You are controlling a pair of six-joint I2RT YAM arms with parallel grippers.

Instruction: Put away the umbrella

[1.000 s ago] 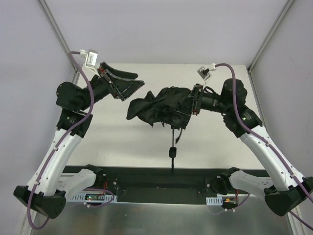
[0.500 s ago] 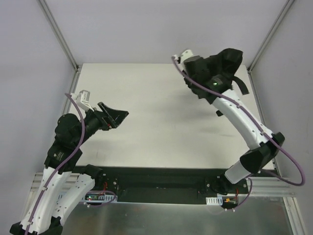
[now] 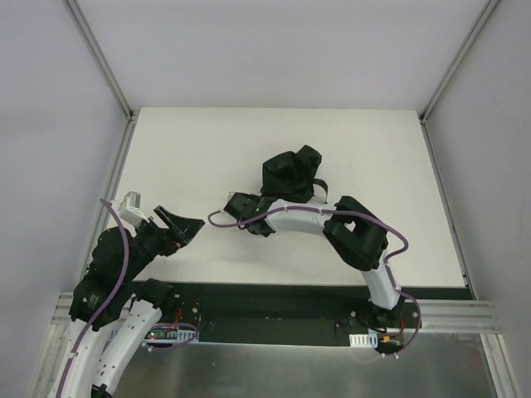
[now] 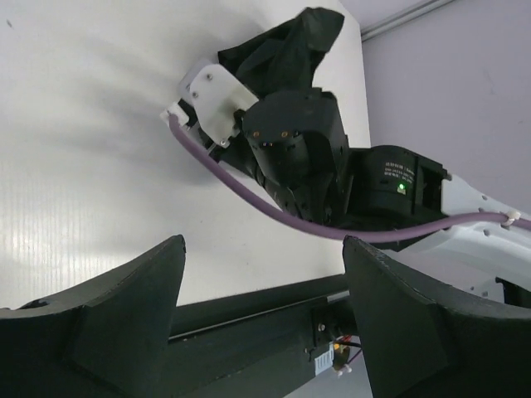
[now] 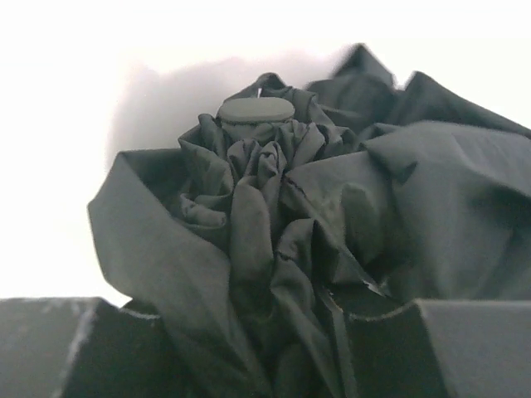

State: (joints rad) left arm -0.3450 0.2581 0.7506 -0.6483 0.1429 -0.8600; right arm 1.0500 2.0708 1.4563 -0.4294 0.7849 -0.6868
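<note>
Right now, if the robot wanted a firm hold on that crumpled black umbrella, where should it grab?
Probably the gathered crown of the umbrella, just below its round cap, coming from the near side where the right gripper sits. There the fabric bunches into a tight knot; elsewhere it is loose folds.

arms point(image 3: 290, 217): white links, black joints | purple cables – clipped | jaws: black, wedge-shaped | green LED

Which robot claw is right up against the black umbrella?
The right claw. It sits against the crumpled umbrella mid-table. The left claw is apart from it, open over bare table.
</note>
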